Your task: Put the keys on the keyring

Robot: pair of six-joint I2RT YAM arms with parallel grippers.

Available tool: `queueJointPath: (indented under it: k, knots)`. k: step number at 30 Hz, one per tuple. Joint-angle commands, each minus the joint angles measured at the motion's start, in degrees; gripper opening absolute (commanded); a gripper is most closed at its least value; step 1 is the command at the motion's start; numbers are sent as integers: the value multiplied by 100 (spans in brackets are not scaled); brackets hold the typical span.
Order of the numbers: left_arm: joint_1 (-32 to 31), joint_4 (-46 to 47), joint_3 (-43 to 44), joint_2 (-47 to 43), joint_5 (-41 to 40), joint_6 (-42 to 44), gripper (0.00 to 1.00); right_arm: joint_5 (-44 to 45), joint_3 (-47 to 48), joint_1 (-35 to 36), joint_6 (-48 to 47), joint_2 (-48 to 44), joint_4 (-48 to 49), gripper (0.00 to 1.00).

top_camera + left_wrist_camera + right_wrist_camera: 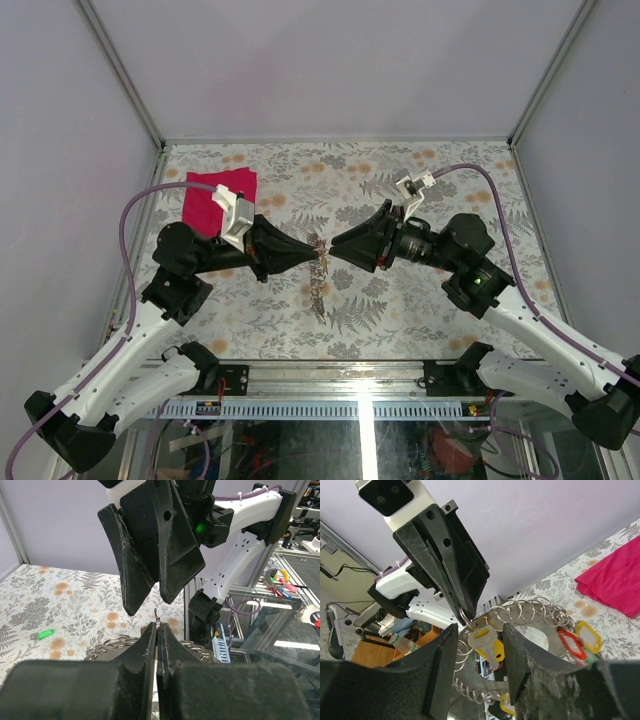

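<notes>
Top external: floral tabletop (400, 300), pale walls (330, 60); left end effector (312, 256) pinching small ring (465, 620), right end effector (336, 250) open.

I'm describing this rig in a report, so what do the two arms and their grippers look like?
The left arm and right arm have white lower links and black upper joints. Each carries a purple cable and a white wrist camera mount. The left gripper and right gripper have black wedge-shaped fingers. A green light glows on the right arm.
</notes>
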Motion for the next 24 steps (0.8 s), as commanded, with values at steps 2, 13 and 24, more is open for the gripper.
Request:
queueJointPath:
  k: [2,13,24]
  knots:
    - [47,689,30,-103,8,-78,0,-267,53,-22,137,30,584,46]
    - [47,680,85,-6,27,-76,0,-662,105,-24,250,232,803,38]
    - [47,711,96,-4,17,-86,0,-526,125,-23,122,137,627,2]
